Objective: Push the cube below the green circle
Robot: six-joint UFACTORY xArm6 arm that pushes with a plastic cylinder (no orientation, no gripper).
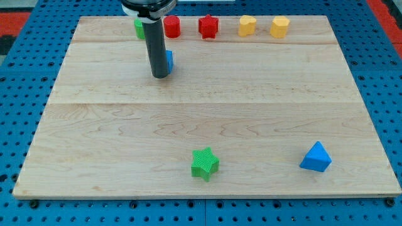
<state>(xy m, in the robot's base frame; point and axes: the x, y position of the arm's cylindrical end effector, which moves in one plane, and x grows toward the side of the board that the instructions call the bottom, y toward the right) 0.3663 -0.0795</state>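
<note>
My tip [159, 75] rests on the board near the view's top left. A blue cube [169, 60] sits right behind the rod, mostly hidden, only its right edge showing; it seems to touch the rod. A green circle block [139, 27] stands at the top edge, above and slightly left of the cube, partly hidden by the rod.
Along the top edge stand a red cylinder [172, 26], a red star [208, 26], a yellow heart-like block [247, 26] and a yellow hexagon [280, 27]. A green star [205, 164] and a blue triangle [316, 157] lie near the bottom. The wooden board [201, 119] has blue pegboard around it.
</note>
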